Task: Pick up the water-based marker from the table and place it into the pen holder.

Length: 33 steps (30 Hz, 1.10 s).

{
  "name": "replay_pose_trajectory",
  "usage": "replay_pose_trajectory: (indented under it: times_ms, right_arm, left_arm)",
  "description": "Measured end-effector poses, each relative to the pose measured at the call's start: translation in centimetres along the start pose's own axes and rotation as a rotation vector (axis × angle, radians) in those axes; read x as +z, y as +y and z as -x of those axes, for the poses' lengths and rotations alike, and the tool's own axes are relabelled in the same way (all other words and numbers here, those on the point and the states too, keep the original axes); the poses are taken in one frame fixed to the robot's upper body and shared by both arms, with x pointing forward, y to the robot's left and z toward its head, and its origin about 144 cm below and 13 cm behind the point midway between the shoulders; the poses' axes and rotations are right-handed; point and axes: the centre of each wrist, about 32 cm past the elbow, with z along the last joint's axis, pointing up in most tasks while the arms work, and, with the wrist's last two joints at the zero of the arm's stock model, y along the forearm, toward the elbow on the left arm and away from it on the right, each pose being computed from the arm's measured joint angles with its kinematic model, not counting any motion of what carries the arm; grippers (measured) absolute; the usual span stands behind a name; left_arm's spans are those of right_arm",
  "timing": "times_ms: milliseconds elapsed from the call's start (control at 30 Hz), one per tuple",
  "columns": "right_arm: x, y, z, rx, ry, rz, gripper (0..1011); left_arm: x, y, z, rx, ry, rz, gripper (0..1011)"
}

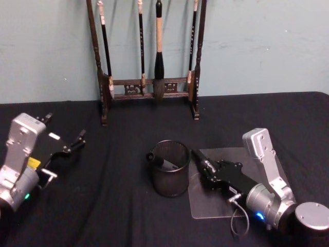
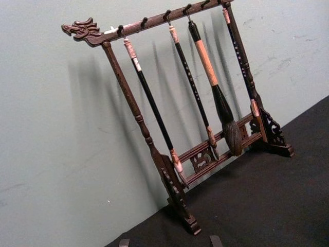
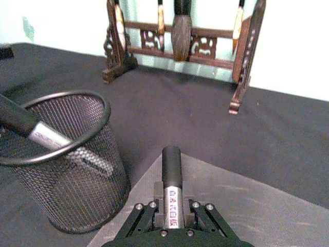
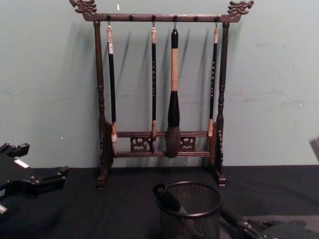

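We found the marker [image 3: 172,164], prob. light, stiff & slick, clamped by its barrel in the right end effector [image 1: 205,167] just beside the pen holder [image 1: 169,182]; left end effector [image 1: 64,129] idle, jaws apart.

Bare table [image 1: 103,206] left of pen holder [image 1: 169,177]; brush rack [image 1: 149,87] blocks rear; leaning pen [image 1: 165,163] crowds mouth.

Matte black cloth table [image 1: 103,206], black wire-mesh pen holder [image 1: 169,181], dark glossy wooden brush rack [image 4: 132,134]

Brush rack [image 1: 149,87] top cut off, pen holder [image 4: 204,224] base cropped — marker [image 3: 172,164] label unreadable
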Motion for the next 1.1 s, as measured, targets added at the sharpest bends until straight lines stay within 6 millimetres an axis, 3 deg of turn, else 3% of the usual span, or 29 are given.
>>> replay_pose_trajectory:
  times_ms: [1100]
  right_arm:
    - [-0.07,-0.91,0.40,-0.008,-0.076,-0.264,213]
  left_arm:
    - [0.00,0.00,0.00,0.000,0.000,0.000,1009]
